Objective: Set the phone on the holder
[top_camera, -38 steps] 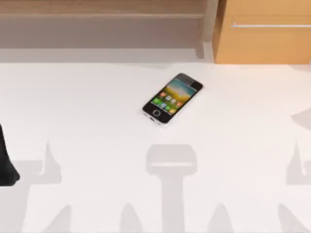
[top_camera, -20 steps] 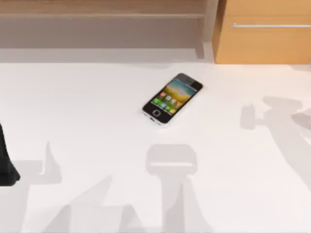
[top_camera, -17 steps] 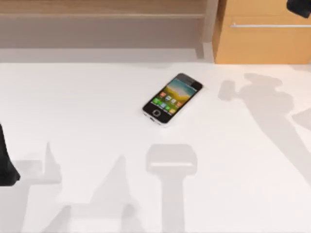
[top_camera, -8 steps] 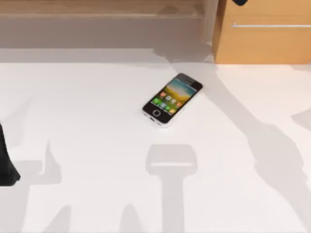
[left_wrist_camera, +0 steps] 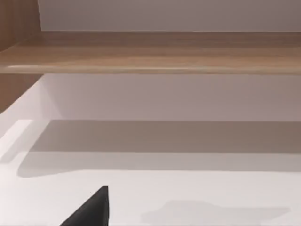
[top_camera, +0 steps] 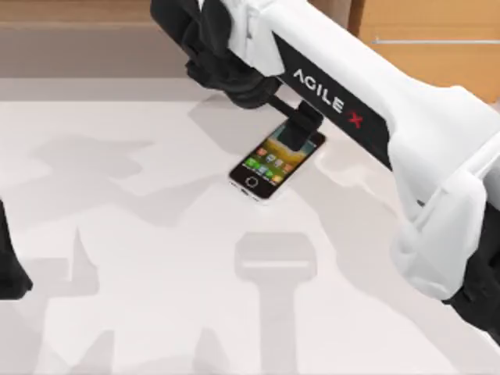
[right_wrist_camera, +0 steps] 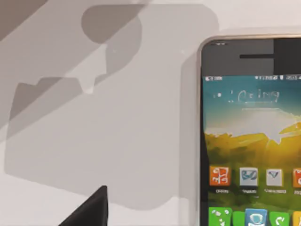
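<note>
The right arm [top_camera: 367, 109] reaches across the white table [top_camera: 141, 234] (the left arm is parked at the left edge). The right gripper [top_camera: 301, 129] hovers over the phone [top_camera: 269, 166], which lies flat and ungrasped mid-table; its finger opening cannot be told. Centre both fingers across the phone's 2 long edges before descending.

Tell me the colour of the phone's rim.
Silver, framing the black face of the phone; the right wrist view shows it best.
</note>
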`<state>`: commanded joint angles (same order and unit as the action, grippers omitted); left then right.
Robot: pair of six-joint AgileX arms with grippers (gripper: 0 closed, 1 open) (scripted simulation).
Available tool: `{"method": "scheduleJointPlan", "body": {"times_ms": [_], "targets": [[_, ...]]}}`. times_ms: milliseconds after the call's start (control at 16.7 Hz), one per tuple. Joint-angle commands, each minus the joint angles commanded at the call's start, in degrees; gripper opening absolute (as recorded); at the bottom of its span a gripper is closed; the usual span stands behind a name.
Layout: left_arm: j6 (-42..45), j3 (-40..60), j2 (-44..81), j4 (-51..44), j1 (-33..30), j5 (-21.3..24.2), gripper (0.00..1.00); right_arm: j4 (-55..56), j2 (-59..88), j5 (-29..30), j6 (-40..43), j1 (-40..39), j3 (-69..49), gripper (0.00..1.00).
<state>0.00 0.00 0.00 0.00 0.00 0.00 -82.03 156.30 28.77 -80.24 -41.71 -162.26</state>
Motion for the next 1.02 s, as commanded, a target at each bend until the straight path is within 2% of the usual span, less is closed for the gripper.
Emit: {"method": "scheduleJointPlan", "body": {"times_ms": [240, 720, 1020], "targets": [[0.0, 0.0, 0.0, 0.0, 0.0, 0.0, 1.0, -5.56, 7.48, 1.27, -2.45, -0.9, -4.01, 1.0], [0.0, 0.0, 0.0, 0.0, 0.0, 0.0, 1.0, -5.74, 9.0, 1.29, -2.29, -0.51, -5.02, 1.0], [0.0, 0.0, 0.0, 0.0, 0.0, 0.0, 1.0, -5.96, 17.27, 1.31, -0.23, 1.19, -14.7, 1.0]]}}
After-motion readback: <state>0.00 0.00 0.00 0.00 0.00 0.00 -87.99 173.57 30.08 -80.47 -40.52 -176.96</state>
